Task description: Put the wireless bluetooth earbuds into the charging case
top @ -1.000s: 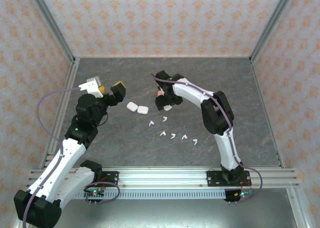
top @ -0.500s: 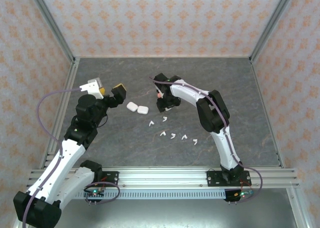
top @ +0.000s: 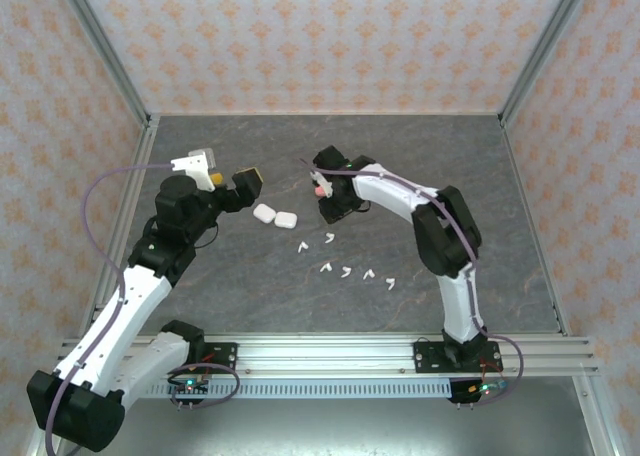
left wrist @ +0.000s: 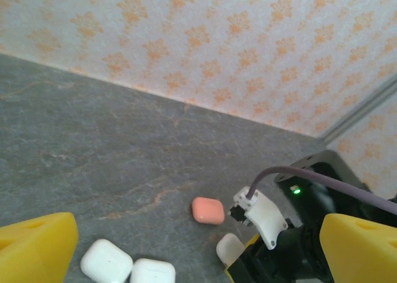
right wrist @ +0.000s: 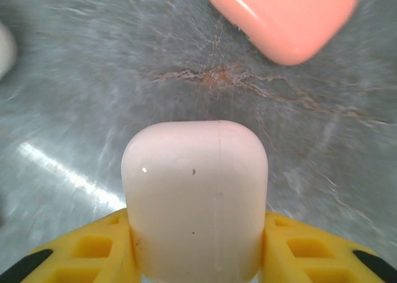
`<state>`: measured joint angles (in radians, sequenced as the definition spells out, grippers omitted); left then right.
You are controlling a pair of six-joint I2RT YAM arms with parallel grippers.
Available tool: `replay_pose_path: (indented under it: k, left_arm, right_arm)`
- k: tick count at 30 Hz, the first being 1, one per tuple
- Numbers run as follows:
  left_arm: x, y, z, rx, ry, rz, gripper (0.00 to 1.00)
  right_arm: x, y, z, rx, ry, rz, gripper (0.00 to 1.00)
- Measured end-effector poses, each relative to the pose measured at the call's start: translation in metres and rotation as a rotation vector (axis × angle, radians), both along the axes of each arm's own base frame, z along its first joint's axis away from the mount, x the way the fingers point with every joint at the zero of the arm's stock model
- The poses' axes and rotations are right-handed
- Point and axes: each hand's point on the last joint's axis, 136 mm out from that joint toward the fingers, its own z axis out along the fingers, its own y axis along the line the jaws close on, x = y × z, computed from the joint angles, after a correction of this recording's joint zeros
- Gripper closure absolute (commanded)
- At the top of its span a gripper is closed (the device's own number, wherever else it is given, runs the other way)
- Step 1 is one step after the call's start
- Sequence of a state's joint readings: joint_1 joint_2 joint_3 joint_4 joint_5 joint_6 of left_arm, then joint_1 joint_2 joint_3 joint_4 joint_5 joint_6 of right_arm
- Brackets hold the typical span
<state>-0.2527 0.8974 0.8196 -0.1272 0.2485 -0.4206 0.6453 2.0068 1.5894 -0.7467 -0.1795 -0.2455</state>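
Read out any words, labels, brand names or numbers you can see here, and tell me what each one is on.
No readable text in any view.
white case: plain, no logo or marking.
pink case: plain.
wallpaper: a repeating orange ornament, no letters.
small lit parts on the front rail: too small to read anything.

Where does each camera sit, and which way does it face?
Top external: above and behind the bases, looking down at the table; left arm, right arm show.
Left wrist: on the left arm, facing the pink case; open left gripper's fingers frame the bottom.
Right wrist: low over the table, facing a white case between right gripper's fingers.
Both wrist views share the pink case.
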Motion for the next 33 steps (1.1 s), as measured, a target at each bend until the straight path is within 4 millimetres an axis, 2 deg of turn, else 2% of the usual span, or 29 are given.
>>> replay_pose_path:
  k: [6, 9, 11, 15, 18, 24, 29, 33]
  left_arm:
    - [0.000, -0.026, 0.013, -0.009, 0.045, -0.161, 0.15]
    - [-0.004, -0.042, 0.027, -0.014, 0.043, -0.265, 0.18]
    - [-0.010, -0.052, 0.036, -0.022, 0.037, -0.334, 0.19]
    - [-0.023, -0.069, 0.046, -0.051, 0.025, -0.460, 0.22]
    - [-0.028, -0.080, 0.044, -0.073, 0.042, -0.539, 0.24]
    - [-0.035, -0.109, 0.036, -0.110, 0.058, -0.659, 0.23]
    - [-0.043, -0.129, 0.032, -0.135, 0.047, -0.716, 0.22]
    - [-0.042, -0.138, 0.030, -0.164, 0.039, -0.726, 0.22]
  right_arm:
    - [-0.014, -0.007, 0.111, 0.129, -0.291, 0.153, 0.62]
    - [-0.031, -0.010, 0.153, 0.151, -0.421, 0.259, 0.62]
    - [-0.044, -0.010, 0.169, 0.146, -0.487, 0.341, 0.62]
    - [-0.071, -0.012, 0.186, 0.106, -0.600, 0.533, 0.64]
    - [-0.081, -0.017, 0.199, 0.065, -0.675, 0.635, 0.64]
    - [-0.086, -0.013, 0.226, -0.013, -0.812, 0.797, 0.64]
    - [-0.087, -0.009, 0.239, -0.067, -0.871, 0.879, 0.63]
    - [-0.084, -0.006, 0.244, -0.086, -0.887, 0.907, 0.64]
